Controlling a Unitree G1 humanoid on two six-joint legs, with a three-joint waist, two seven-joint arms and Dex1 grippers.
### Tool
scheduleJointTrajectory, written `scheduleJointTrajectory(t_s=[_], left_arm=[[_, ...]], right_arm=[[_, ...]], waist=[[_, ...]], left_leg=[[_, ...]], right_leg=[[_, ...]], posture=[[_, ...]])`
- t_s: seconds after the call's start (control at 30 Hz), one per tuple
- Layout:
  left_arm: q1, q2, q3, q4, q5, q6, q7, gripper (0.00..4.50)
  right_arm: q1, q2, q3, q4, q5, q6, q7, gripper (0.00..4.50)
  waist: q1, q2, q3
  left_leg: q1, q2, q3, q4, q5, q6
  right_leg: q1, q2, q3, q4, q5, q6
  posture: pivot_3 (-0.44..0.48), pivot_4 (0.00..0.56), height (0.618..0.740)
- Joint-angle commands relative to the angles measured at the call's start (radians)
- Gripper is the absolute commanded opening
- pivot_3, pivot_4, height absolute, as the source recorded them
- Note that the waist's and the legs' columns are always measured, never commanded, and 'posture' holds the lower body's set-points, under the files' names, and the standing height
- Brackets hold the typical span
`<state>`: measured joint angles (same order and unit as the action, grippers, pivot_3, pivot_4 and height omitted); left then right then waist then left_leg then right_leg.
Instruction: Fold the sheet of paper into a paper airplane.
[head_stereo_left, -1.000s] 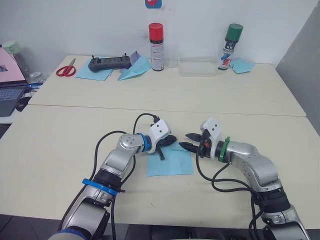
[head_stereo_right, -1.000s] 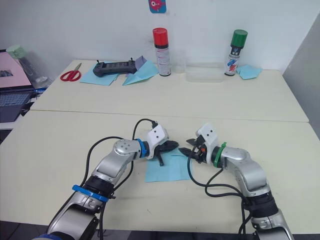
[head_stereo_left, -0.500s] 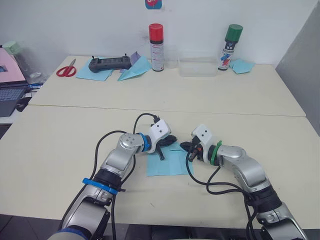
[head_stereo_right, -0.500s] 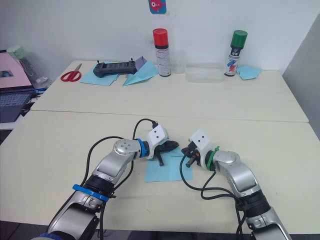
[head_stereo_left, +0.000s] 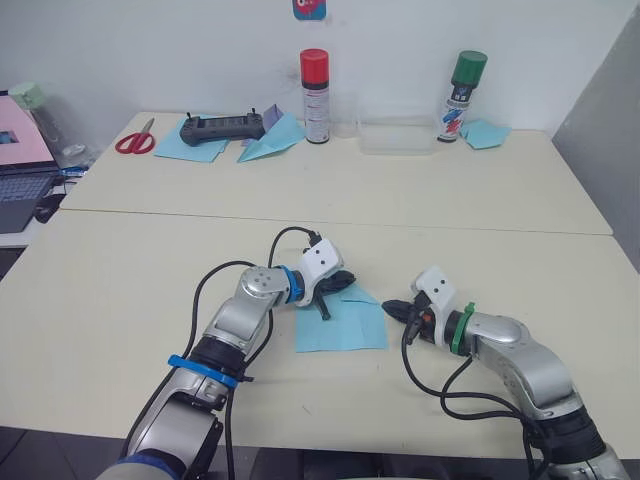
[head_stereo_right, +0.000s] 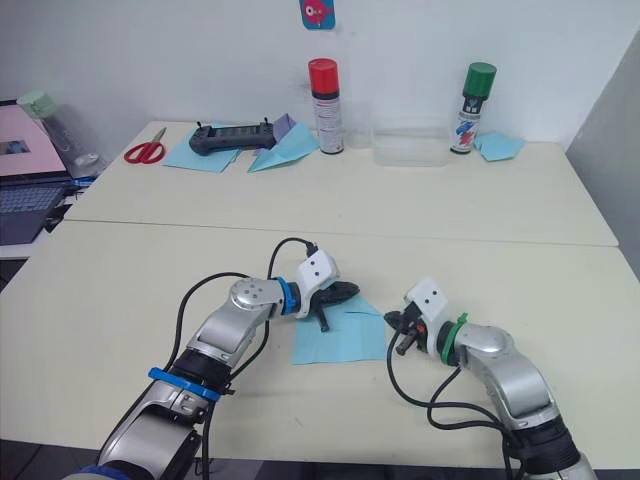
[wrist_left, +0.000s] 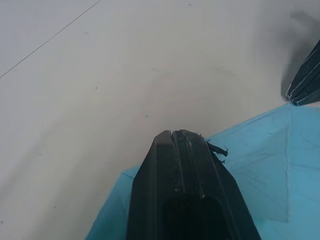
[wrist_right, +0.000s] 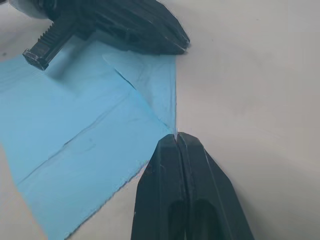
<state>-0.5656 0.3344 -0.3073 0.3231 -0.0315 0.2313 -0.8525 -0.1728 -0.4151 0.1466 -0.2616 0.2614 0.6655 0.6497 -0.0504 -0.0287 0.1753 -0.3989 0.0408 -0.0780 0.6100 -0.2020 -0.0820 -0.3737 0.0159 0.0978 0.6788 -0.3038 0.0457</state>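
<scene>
So the sheet of paper (head_stereo_left: 341, 324) lies flat on the surface (head_stereo_left: 120, 290), between both grippers. Right gripper (head_stereo_left: 392, 307) has its jaws pressed together, tip at the paper's right edge. Left gripper (head_stereo_left: 340, 281) jaws are closed too, resting over the far corner.

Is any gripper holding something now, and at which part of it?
Nothing is held. The left gripper, shut, presses on the far edge of the sheet of paper. The right gripper, shut, has its tip at the paper's right edge.
</scene>
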Motion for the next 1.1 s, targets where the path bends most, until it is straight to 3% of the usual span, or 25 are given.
scheduleJointTrajectory(t_s=[0.03,0.47,0.73,1.1], left_arm=[[0.015,-0.006,-0.029,0.04,0.033,0.015,-0.001,0.0],[0.008,-0.007,-0.024,0.026,0.025,0.009,-0.021,0.0],[-0.028,-0.054,0.002,-0.035,-0.044,0.07,-0.057,0.0],[-0.029,-0.024,-0.049,0.036,0.056,0.085,-0.015,0.0]], right_arm=[[-0.054,0.049,-0.043,0.001,0.035,-0.026,-0.029,0.02],[-0.108,0.044,0.151,0.099,-0.09,0.003,-0.035,0.02],[-0.124,0.044,0.153,0.125,-0.102,0.018,-0.04,0.02],[-0.118,0.052,0.153,0.145,-0.107,0.012,-0.05,0.02]], waist=[[0.0,0.0,0.0],[0.003,0.0,0.0],[0.0,0.0,0.0],[-0.006,0.0,0.0]], left_leg=[[0.0,0.0,0.0,0.0,0.0,0.0],[0.0,0.0,0.0,0.0,0.0,0.0],[0.0,0.0,0.0,0.0,0.0,0.0],[0.0,0.0,0.0,0.0,0.0,0.0]], right_leg=[[0.0,0.0,0.0,0.0,0.0,0.0],[0.0,0.0,0.0,0.0,0.0,0.0],[0.0,0.0,0.0,0.0,0.0,0.0],[0.0,0.0,0.0,0.0,0.0,0.0]], posture=[[0.0,0.15,0.74],[0.0,0.15,0.74],[0.0,0.15,0.74],[0.0,0.15,0.74]])
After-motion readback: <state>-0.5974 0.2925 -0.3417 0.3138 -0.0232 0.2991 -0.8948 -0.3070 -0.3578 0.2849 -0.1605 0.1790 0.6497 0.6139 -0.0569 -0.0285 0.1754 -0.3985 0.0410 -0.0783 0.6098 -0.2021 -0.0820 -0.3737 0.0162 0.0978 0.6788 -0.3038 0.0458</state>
